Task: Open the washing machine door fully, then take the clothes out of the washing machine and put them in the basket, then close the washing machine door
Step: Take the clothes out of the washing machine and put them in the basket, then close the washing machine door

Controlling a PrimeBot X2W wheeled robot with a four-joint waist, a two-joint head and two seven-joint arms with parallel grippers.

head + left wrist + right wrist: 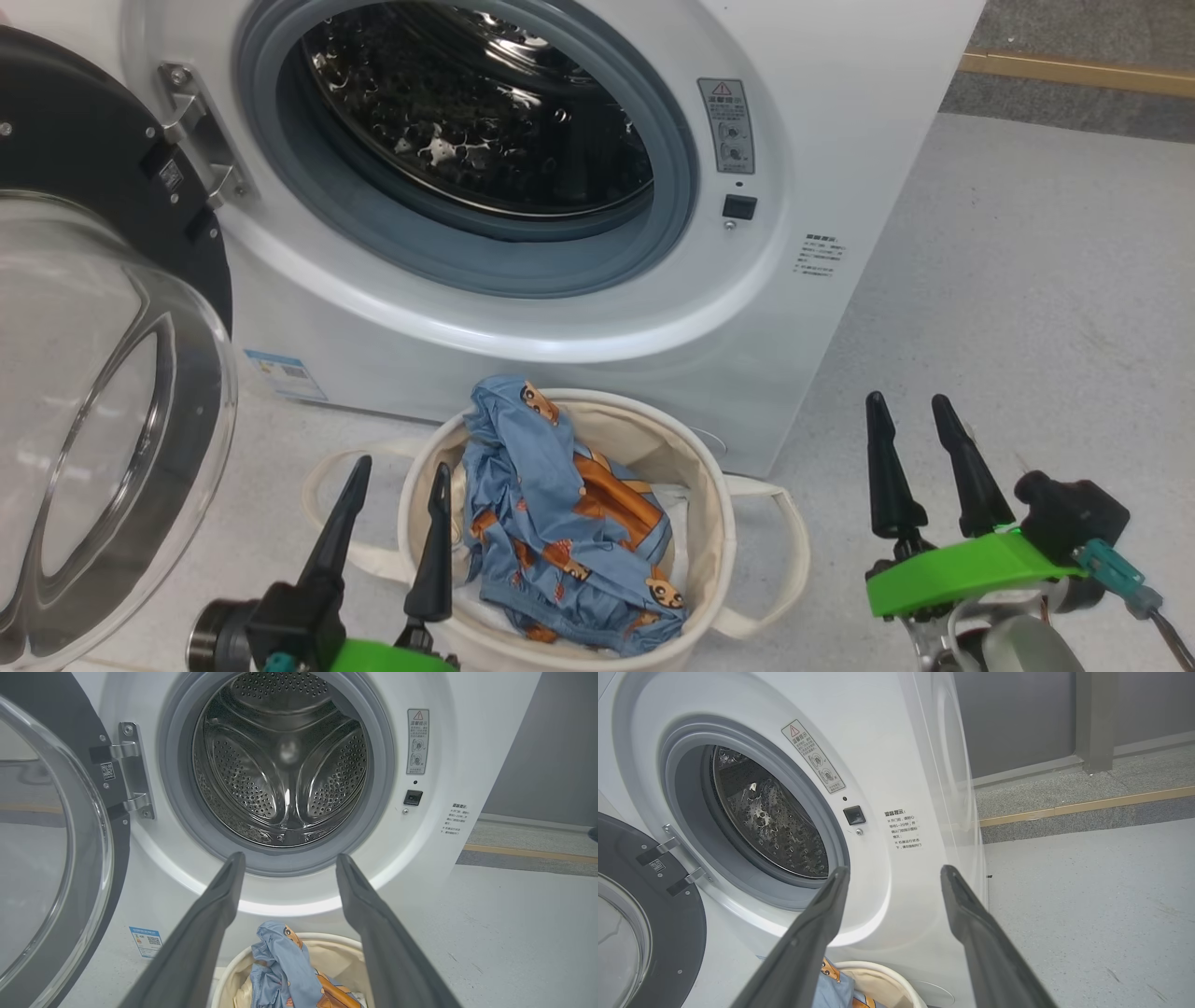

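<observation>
- Washing machine door [103, 373] is hanging wide open at the robot's left, swung out on the steel hinge [201, 140], with the glass bowl bulging toward the camera.
- Washing machine [579, 327] is showing a bare drum [285, 760]; no fabric is visible inside in the left wrist view.
- Clothes [560, 523] are lying in the basket [644, 434], just in front of the machine. The blue bear-print piece is on top, with one fold draping over the back rim. Paler fabric is showing underneath, but which piece it is cannot be told.
- Left gripper [400, 467] is hovering at the basket's near left rim, fingers spread and holding nothing.
- Right gripper [906, 399] is hovering over the floor [1027, 280] to the right of the basket, fingers spread and also holding nothing.
- Judging that closing the door is what is remaining.
- The door is looking rigid and fairly heavy, with a glossy rim that is probably slippery. A push is likely working better than a pinch.
- The best contact is probably the black rim on the side far from the hinge, avoiding the curved glass, where fingers could be sliding off.
- The clothes are soft and light, and are sitting below the door's swing path as far as can be judged.
</observation>
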